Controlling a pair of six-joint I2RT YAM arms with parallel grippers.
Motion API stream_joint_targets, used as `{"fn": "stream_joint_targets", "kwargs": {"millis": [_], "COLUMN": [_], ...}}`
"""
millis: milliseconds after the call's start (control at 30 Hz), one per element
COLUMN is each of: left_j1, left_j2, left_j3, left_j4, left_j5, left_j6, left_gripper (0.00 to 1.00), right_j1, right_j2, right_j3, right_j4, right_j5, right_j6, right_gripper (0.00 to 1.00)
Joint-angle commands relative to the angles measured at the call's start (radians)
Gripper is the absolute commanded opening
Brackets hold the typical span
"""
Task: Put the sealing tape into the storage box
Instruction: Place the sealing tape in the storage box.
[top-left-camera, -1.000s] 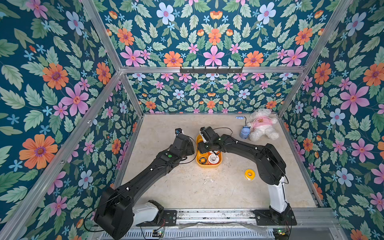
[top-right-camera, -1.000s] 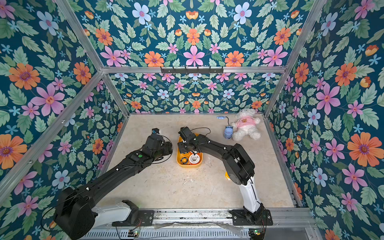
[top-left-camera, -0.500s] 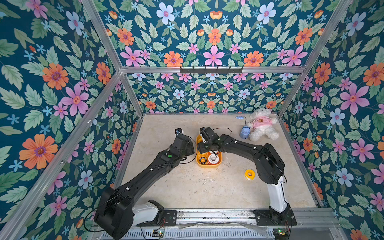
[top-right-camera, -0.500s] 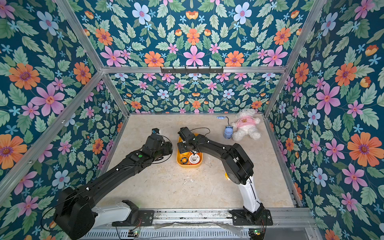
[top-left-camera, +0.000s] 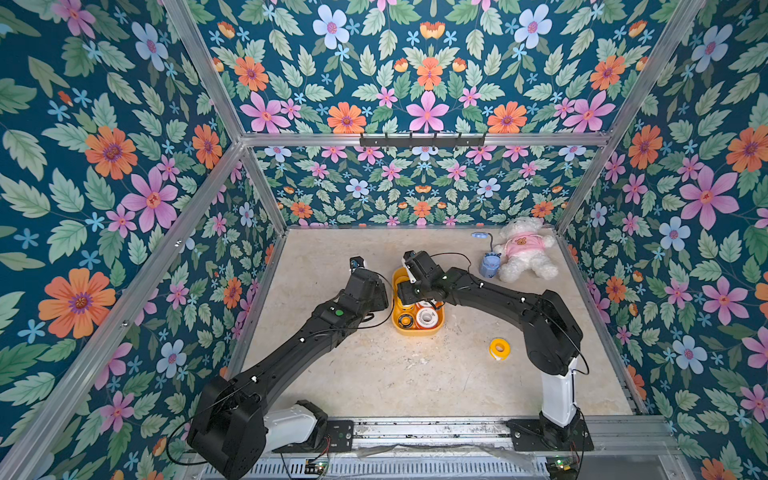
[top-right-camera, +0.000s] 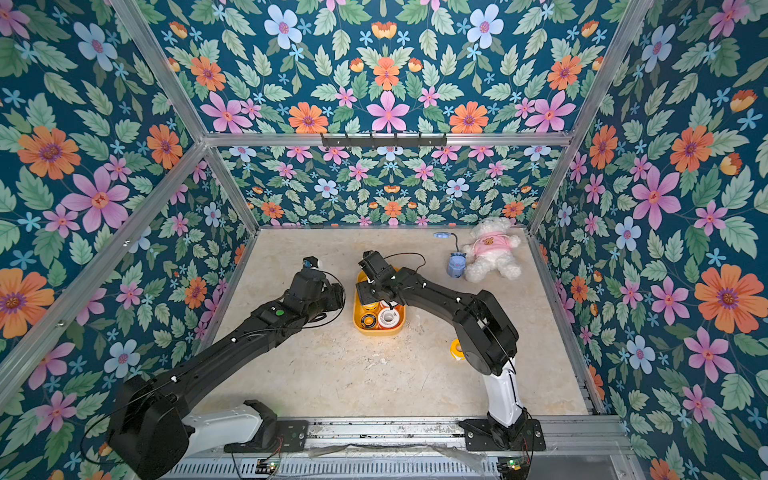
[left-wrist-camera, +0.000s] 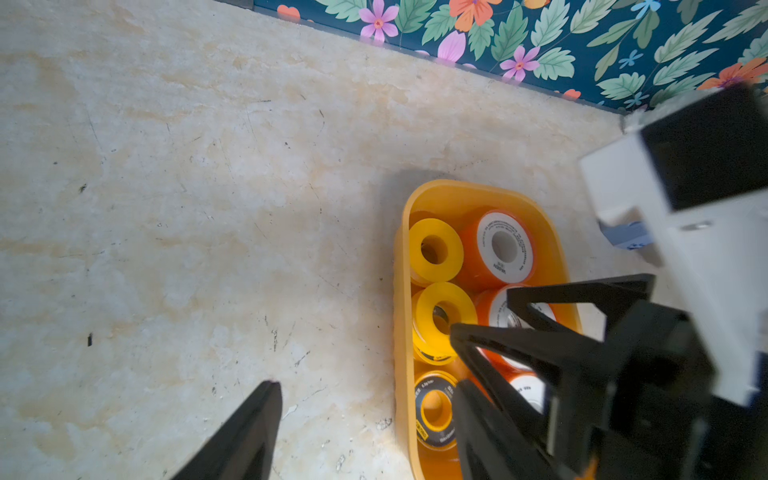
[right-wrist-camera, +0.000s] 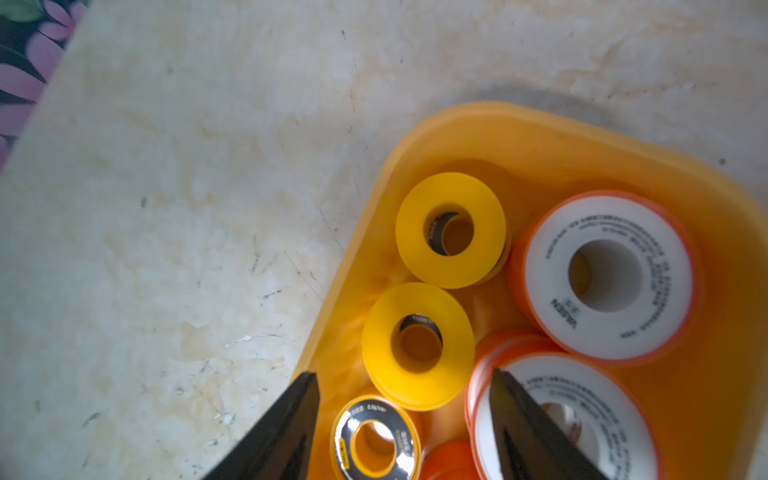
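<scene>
1. Rolls of sealing tape (right-wrist-camera: 451, 270) — light, rigid, slick; probably best pinched across the rim.
2. Most fill the storage box (top-left-camera: 417, 332); one yellow roll (top-left-camera: 497, 348) sits apart on the surface (top-left-camera: 374, 374).
3. Right gripper (right-wrist-camera: 403, 372) spread above the box — left gripper (left-wrist-camera: 365, 384) spread beside it.

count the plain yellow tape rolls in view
3. Two yellow rolls sit side by side in the storage box; the third lies on the table near the right arm. More may hide under the right gripper.

A robot test cell. Floral-printed panels (top-left-camera: 104, 166) in an aluminium frame (top-left-camera: 291, 138) wall a marble-look desk (top-left-camera: 374, 374); two arms (top-left-camera: 307, 332) (top-left-camera: 498, 297) bolt to its rail (top-left-camera: 436, 428).
</scene>
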Motion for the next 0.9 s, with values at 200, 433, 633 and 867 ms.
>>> {"fn": "stream_joint_targets", "kwargs": {"millis": [200,433,633,867], "left_j1": [0.001,0.001,0.001,0.001], "left_j2": [0.015,0.016,0.019,0.018], "left_j3": [-0.003,-0.017,-0.033,-0.039], "left_j4": [0.007,0.024,0.039,0.05], "left_j5": [0.039,0.068,0.096,0.118], "left_j6": [0.021,0.027,0.028,0.025], "left_gripper": [0.71,0.71,0.7,0.7], "right_j1": [-0.03,-0.1,-0.149,-0.16], "right_j2": [-0.202,-0.456,-0.652,-0.796], "right_j3": [-0.161,-0.451,-0.679,-0.84], "right_j4": [0.026,0.045,0.004,-0.072], "right_j5": [0.07,0.116,0.185,0.301], "right_j6": [0.092,0.203,0.313,0.468], "right_gripper": [0.7,0.7,0.72,0.8]}}
